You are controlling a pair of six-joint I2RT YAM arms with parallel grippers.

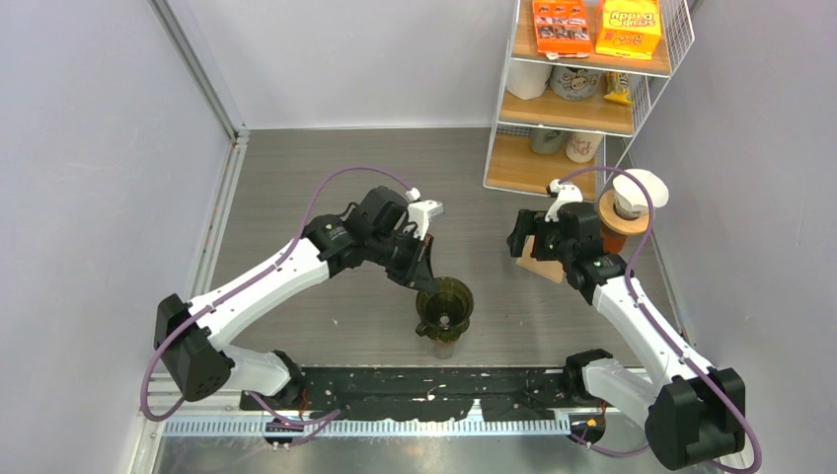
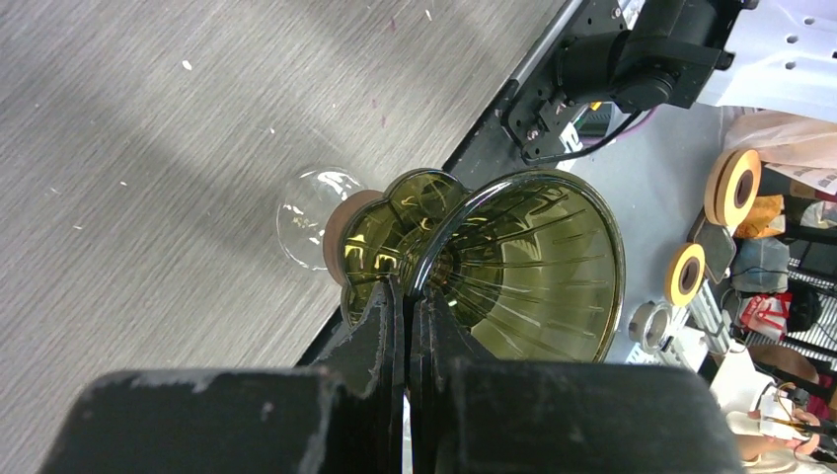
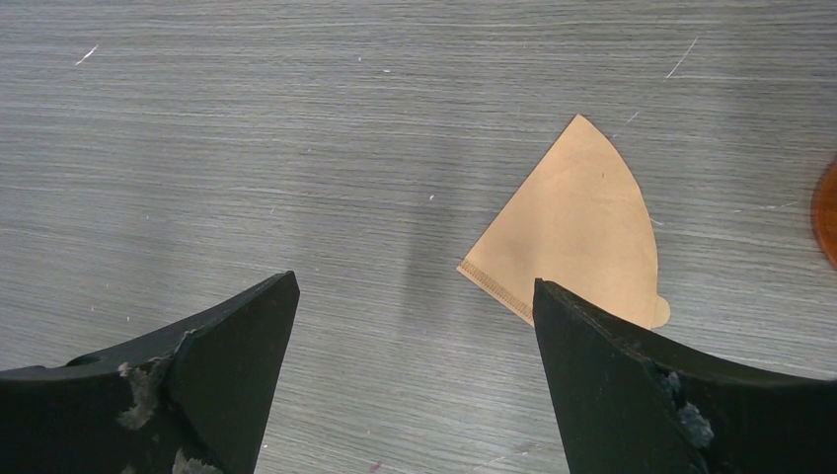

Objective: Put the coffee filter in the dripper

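Note:
An olive-green see-through dripper [image 1: 445,304] sits on top of a clear glass vessel [image 1: 443,347] near the table's front middle. My left gripper [image 1: 424,275] is shut on the dripper's edge. In the left wrist view the fingers [image 2: 385,326] pinch the dripper [image 2: 528,267] at its upper rim, and the glass [image 2: 311,212] shows behind it. A brown folded paper coffee filter [image 1: 543,267] lies flat on the table at the right. My right gripper [image 1: 523,242] hovers above it, open and empty. In the right wrist view the filter [image 3: 577,232] lies just beyond the right fingertip [image 3: 592,355].
A wire shelf [image 1: 582,109] with boxes, cups and jars stands at the back right. An orange jar with a wooden lid and a white object on top [image 1: 625,212] stands right of the filter. Walls close in on both sides.

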